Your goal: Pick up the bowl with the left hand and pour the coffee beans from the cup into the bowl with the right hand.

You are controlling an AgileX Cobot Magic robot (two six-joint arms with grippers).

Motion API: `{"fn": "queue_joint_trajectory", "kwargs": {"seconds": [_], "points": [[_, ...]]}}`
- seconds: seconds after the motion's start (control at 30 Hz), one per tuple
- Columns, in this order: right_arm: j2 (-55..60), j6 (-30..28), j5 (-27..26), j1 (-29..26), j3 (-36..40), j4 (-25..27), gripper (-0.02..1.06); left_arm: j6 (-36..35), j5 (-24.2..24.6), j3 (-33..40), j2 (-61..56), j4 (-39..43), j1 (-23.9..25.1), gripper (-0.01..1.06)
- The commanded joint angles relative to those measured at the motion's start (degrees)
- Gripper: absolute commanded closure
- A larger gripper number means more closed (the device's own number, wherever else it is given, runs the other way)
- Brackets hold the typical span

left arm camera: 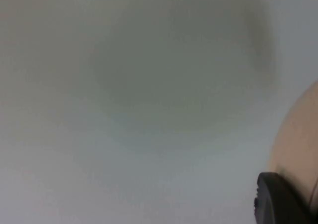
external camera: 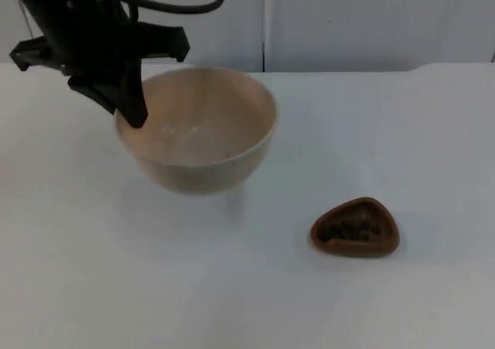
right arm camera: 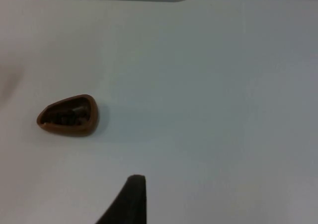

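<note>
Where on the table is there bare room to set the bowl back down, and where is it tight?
Bare table lies all along the near edge, left of the brown cup, and behind the cup toward the partition wall. It is tight only at the far left, where the left claw grips the rim of the lifted bowl. The right arm waits.

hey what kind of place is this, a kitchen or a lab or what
Most likely a robot test bench, not a kitchen: a bare white table ending at a grey partition wall, with the left gripper holding a bowl near a small cup of coffee beans.
</note>
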Motion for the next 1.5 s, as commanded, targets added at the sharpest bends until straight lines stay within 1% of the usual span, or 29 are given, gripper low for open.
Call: {"fn": "queue_joint_trajectory", "kwargs": {"seconds": [0.0, 0.07, 0.17, 0.2, 0.3, 0.33, 0.4, 0.47, 1.03, 1.1, 1.2, 1.33, 1.4, 1.47], "points": [[-0.1, -0.3, -0.6, -0.3, 0.1, -0.3, -0.01, 0.5, -3.2, 4.2, -2.2, -1.3, -0.8, 1.05], [-0.1, -0.3, -0.6, -0.3, 0.1, -0.3, -0.01, 1.2, -4.6, 7.7, -3.1, -1.8, -1.6, 1.05], [-0.1, -0.3, -0.6, -0.3, 0.1, -0.3, -0.01, 1.6, -6.7, 12.2, -3.9, -1.8, -4.5, 1.05], [-0.1, -0.3, -0.6, -0.3, 0.1, -0.3, -0.01, 1.6, -6.7, 12.2, -3.9, -1.8, -4.5, 1.05], [-0.1, -0.3, -0.6, -0.3, 0.1, -0.3, -0.01, 1.7, -9.0, 15.3, -4.5, -0.2, -8.6, 1.05], [-0.1, -0.3, -0.6, -0.3, 0.1, -0.3, -0.01, 1.7, -9.0, 15.3, -4.5, -0.2, -8.6, 1.05], [-0.1, -0.3, -0.6, -0.3, 0.1, -0.3, -0.01, 1.7, -10.2, 16.9, -4.5, 1.1, -10.9, 1.05], [-0.1, -0.3, -0.6, -0.3, 0.1, -0.3, -0.01, 1.7, -10.3, 16.9, -4.5, 0.7, -11.6, 1.05], [-0.1, -0.3, -0.6, -0.3, 0.1, 0.8, -0.01, 1.7, -10.3, 16.9, -4.5, -0.5, -12.0, 1.05], [-0.1, -0.3, -0.6, -0.3, 0.1, 0.8, -0.01, 1.7, -10.5, 16.9, -4.5, -0.4, -12.0, 1.05], [-0.1, -0.3, -0.6, -0.3, 0.1, 0.8, -0.01, 1.7, -12.4, 16.9, -4.5, -0.4, -12.0, 1.05], [-0.1, -0.3, -0.6, -0.3, 0.1, 0.8, -0.01, 0.6, -13.8, 16.9, -4.5, 0.0, -12.0, 1.05], [-0.1, -0.3, -0.6, -0.3, 0.1, 0.8, -0.01, -1.5, -14.8, 16.9, -4.5, 1.1, -12.0, 1.05], [-0.1, -0.3, -0.6, -0.3, 0.1, 0.8, -0.01, -4.4, -15.4, 16.9, -4.5, 4.2, -12.0, 1.05]]}}
